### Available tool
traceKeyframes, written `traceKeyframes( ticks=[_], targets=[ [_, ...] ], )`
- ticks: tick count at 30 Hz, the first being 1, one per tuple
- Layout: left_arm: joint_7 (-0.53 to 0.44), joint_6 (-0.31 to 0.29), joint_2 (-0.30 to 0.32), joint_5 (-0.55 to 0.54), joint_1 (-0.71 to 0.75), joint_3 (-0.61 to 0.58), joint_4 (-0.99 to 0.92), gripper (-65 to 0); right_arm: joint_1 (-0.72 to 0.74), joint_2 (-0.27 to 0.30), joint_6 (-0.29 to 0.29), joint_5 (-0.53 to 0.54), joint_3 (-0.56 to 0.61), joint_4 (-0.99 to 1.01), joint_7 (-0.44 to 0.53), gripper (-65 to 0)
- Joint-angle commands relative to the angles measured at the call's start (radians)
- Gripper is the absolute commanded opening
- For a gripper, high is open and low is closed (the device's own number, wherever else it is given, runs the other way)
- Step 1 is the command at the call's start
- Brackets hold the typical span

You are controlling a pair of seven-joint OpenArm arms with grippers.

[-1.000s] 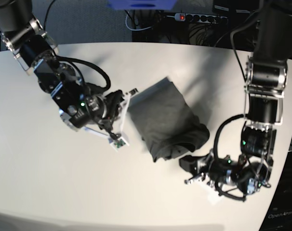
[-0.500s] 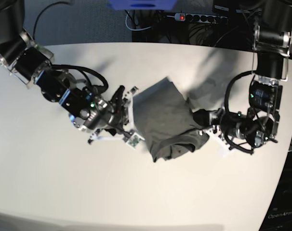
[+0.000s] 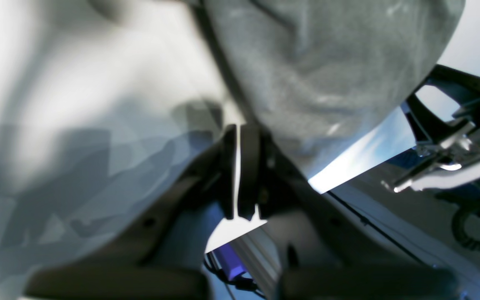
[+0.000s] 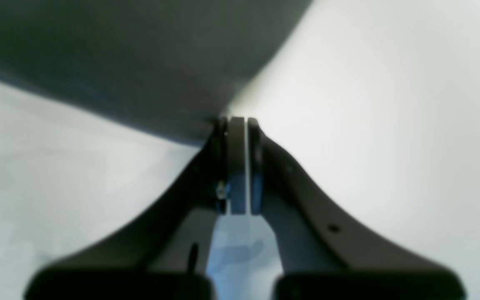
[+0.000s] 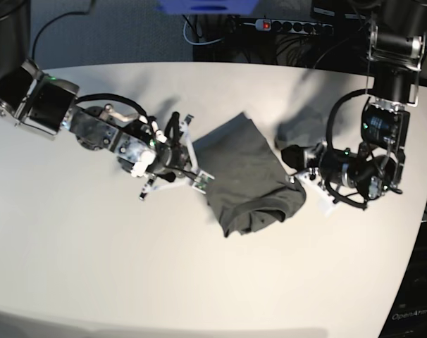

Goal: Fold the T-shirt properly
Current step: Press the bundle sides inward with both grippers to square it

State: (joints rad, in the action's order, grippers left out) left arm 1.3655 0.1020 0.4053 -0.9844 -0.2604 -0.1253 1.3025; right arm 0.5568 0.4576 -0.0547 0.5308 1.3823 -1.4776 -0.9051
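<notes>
Shirt point(image 5: 250, 176) folded mid-table point(image 5: 94, 267), near edge bunched. Left gripper point(image 5: 296, 171) and right gripper point(image 5: 199, 177) both pressed together, empty, touching opposite shirt edges. Risk: closed tips snag cloth, drag fold open.

Bare table point(image 5: 199, 282) all around the T-shirt point(image 5: 245, 172)

White table point(image 5: 94, 267), grey floor point(image 5: 129, 35)
</notes>
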Motion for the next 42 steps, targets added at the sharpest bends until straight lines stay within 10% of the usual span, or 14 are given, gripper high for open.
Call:
traceKeyframes(
  ticks=[1, 18, 28, 42],
  targets=[
    [-0.002, -0.002, 0.011, -0.006, -0.020, 0.006, 0.013, -63.2, 0.030, 0.005, -0.004, -0.005, -0.008, -0.013, 0.014, -64.9],
    [-0.183, -0.003, -0.150, 0.298, -0.076, 0.008, -0.107, -63.2, -0.007, 0.000, 0.089, -0.005, -0.007, -0.011, 0.070, -64.9],
    [-0.219, -0.003, -0.223, 0.419, -0.152, 0.008, -0.110, -63.2, -0.060, -0.093, 0.086, -0.005, -0.010, -0.011, 0.059, -64.9],
    [-0.231, -0.008, -0.247, 0.434, -0.228, 0.005, -0.225, -63.2, -0.063, -0.104, 0.085, -0.005, -0.014, -0.013, -0.009, -65.0]
  ],
)
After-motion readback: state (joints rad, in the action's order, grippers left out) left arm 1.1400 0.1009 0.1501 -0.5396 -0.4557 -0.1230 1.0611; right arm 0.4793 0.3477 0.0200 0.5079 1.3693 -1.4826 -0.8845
